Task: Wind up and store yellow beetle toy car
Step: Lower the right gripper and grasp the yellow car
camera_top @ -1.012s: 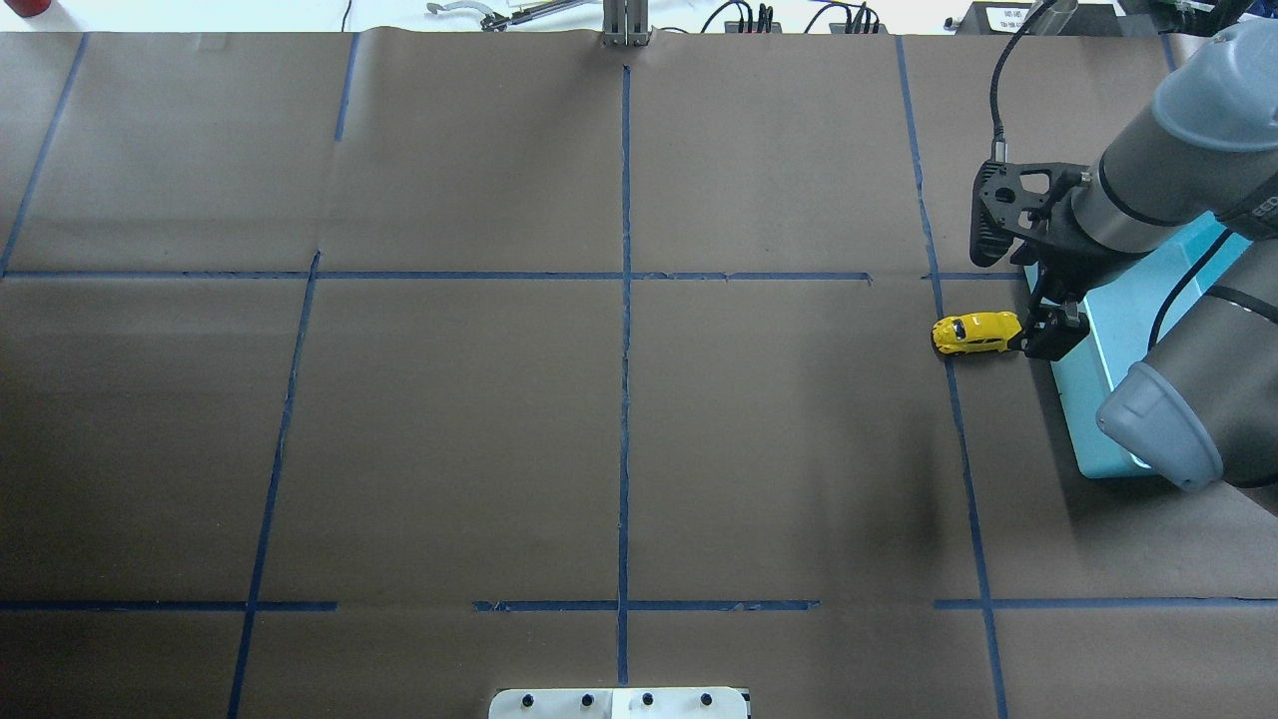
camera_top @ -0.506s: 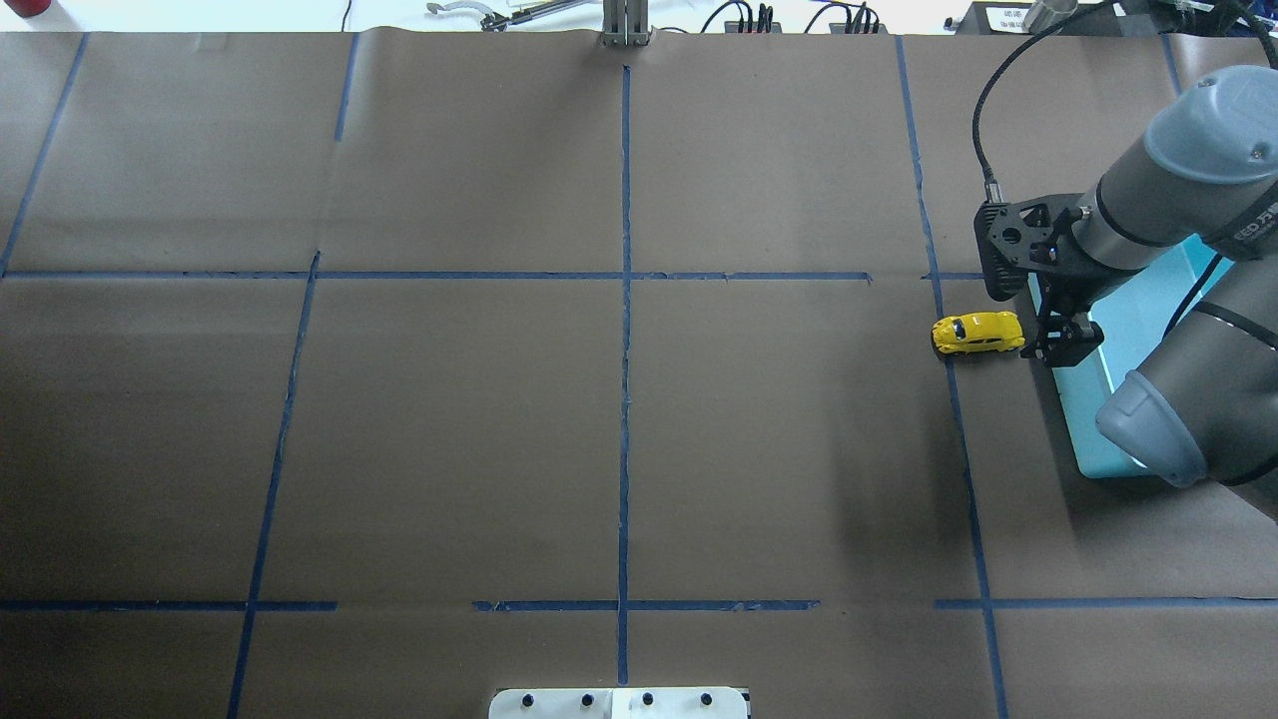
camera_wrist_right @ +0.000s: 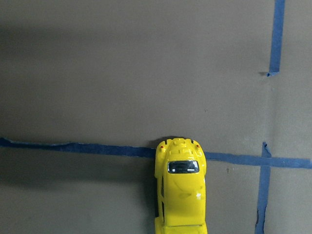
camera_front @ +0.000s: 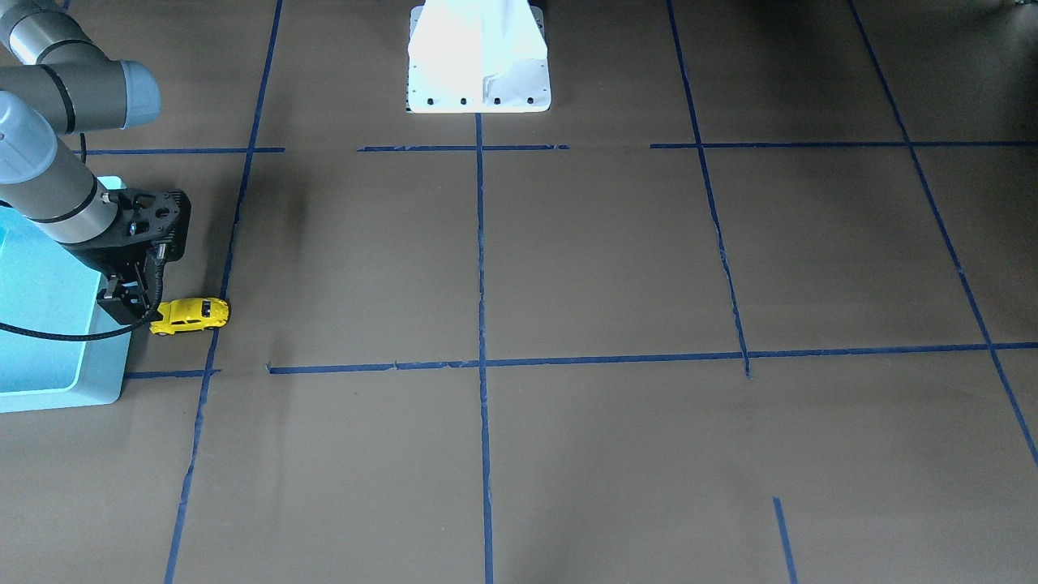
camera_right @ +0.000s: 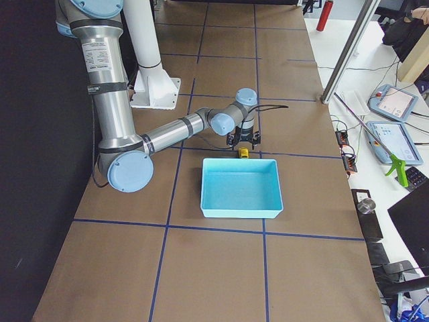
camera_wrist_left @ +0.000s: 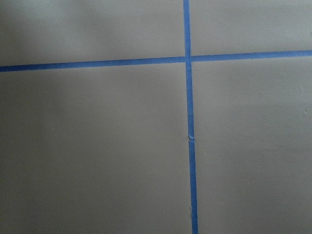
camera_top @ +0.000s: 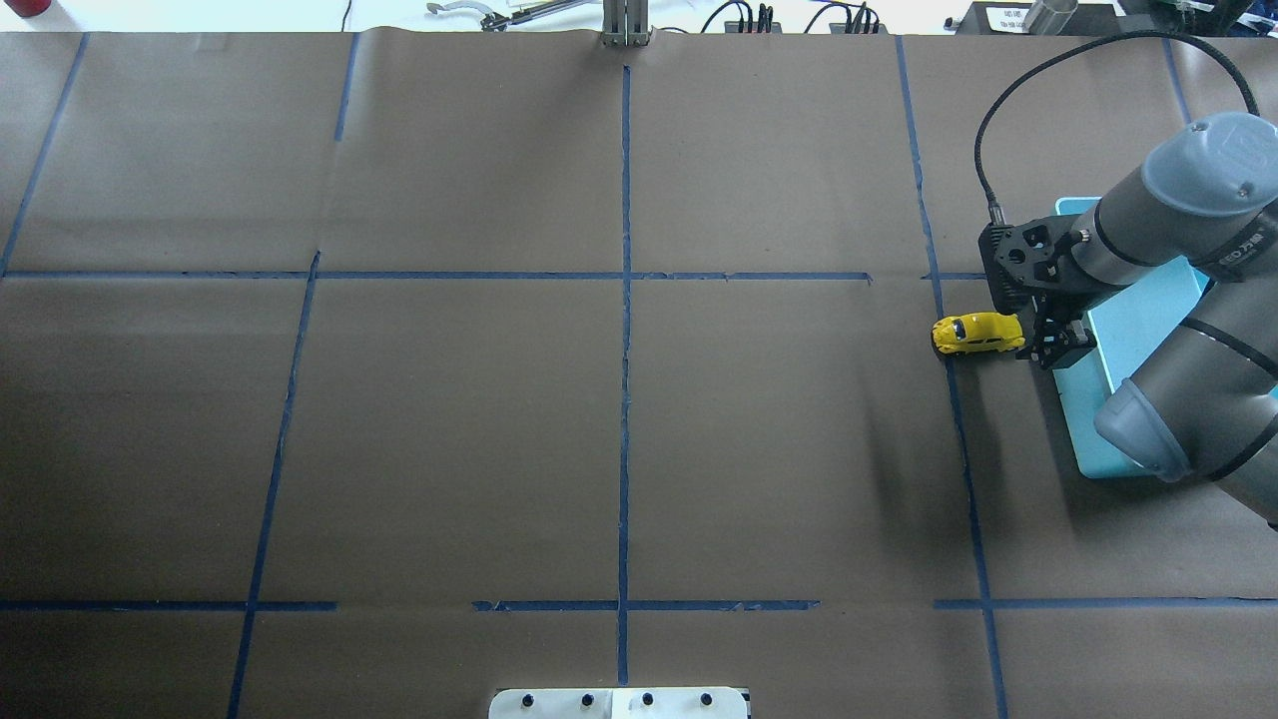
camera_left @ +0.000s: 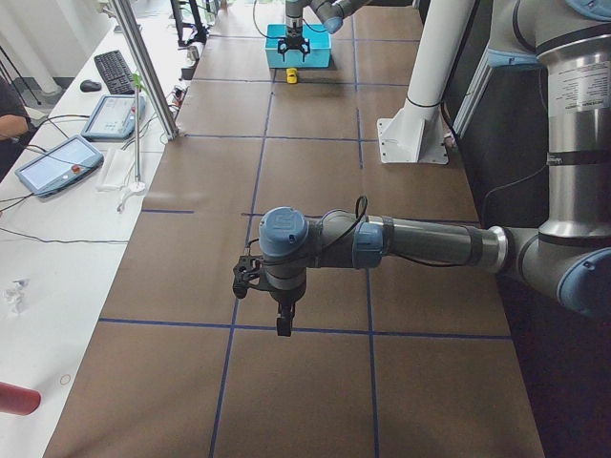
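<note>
one yellow beetle toy car [camera_top: 978, 334] stands on its wheels on the tabletop [camera_top: 449, 419], one end over a blue tape line [camera_wrist_right: 73, 147]. it is just outside the one turquoise bin [camera_right: 240, 213], not in it. there are two end effectors. the right end effector [camera_top: 1058, 348] sits just beside the car's bin-side end, jaws apart, gripping nothing. the left end effector [camera_left: 283, 320] hangs well apart; i cannot tell how its jaws stand.
</note>
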